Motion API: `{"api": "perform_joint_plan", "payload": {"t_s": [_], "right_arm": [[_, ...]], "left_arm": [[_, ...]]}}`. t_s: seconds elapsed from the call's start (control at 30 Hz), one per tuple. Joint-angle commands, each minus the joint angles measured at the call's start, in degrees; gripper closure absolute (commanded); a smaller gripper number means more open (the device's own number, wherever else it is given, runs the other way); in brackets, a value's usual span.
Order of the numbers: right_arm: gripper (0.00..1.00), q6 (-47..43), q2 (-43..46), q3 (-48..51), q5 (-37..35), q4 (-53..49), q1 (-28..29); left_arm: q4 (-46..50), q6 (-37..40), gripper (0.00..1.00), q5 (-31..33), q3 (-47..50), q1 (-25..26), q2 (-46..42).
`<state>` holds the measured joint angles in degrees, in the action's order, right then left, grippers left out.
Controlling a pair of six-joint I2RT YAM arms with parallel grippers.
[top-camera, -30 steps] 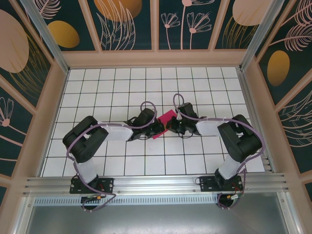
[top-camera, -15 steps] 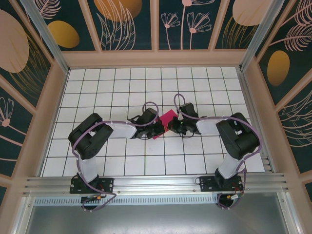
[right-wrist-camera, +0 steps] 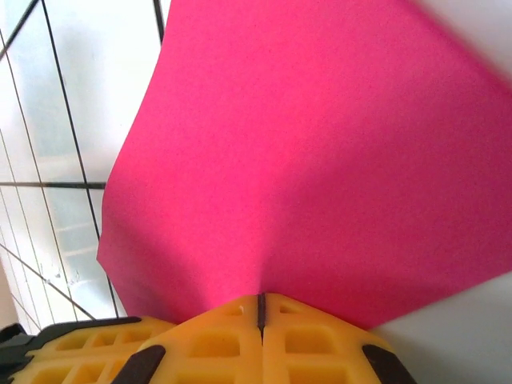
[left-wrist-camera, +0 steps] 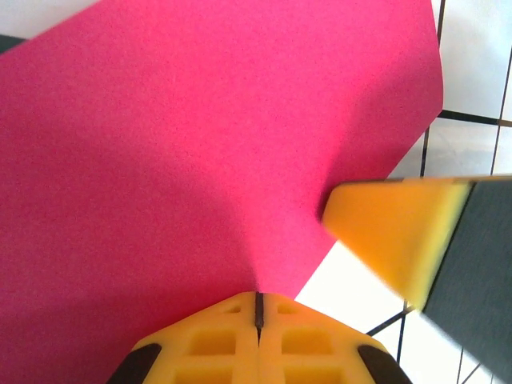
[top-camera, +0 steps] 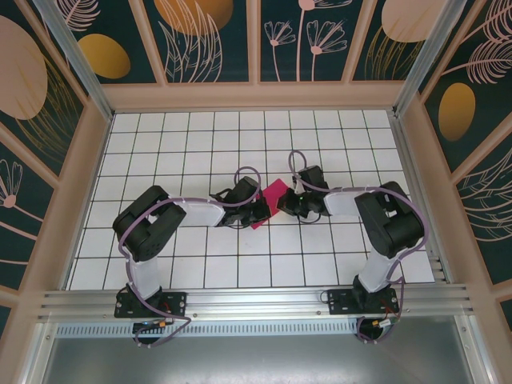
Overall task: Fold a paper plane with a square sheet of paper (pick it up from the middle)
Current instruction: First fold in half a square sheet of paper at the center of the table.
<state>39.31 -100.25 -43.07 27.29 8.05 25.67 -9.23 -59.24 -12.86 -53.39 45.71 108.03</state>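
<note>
The square sheet of paper (top-camera: pixel 273 198) is bright magenta and hangs pulled between both grippers at the middle of the tiled floor. My left gripper (top-camera: pixel 260 210) is shut on its left edge. In the left wrist view the yellow jaws (left-wrist-camera: pixel 258 299) pinch the paper (left-wrist-camera: pixel 200 144), which fans out ahead of them. My right gripper (top-camera: pixel 286 204) is shut on the opposite edge. In the right wrist view its jaws (right-wrist-camera: pixel 260 301) pinch the sheet (right-wrist-camera: pixel 320 152) the same way. The paper puckers at each pinch. The paper plane is not made yet.
White tiled floor (top-camera: pixel 200 144) with dark grid lines spreads around the arms. Wooden-framed patterned walls (top-camera: pixel 256 94) enclose it on three sides. The right gripper's yellow finger (left-wrist-camera: pixel 392 232) shows in the left wrist view, close to the paper's edge.
The right gripper has shifted a little to the right and back, and the left arm's elbow has drawn in. Both stay shut on the paper, and more pink shows between them.
</note>
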Motion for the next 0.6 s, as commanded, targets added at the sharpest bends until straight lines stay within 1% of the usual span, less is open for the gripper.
{"api": "perform_joint_plan", "payload": {"t_s": [0.0,0.17,0.27,0.43,0.57], "right_arm": [[1.0,-2.81,-2.31,-1.01,-6.14,-1.42,-4.84],[1.0,-4.15,-4.7,-3.69,-7.86,-2.81,-9.14],[1.0,-3.56,-6.41,-5.25,-6.37,-4.45,-11.71],[1.0,-5.26,-4.23,-6.19,-7.72,-6.07,-13.03],[1.0,-6.32,-1.59,-6.85,-6.81,-6.04,-13.56]], "left_arm": [[6.35,-0.25,1.0,1.7,2.68,0.11,2.01],[6.09,-0.17,1.0,1.53,3.01,0.16,1.88],[5.9,0.0,1.0,1.35,3.11,0.17,1.67],[5.12,0.13,1.0,1.0,2.77,0.15,1.79],[4.71,0.34,1.0,0.73,2.76,0.15,2.1]]}}
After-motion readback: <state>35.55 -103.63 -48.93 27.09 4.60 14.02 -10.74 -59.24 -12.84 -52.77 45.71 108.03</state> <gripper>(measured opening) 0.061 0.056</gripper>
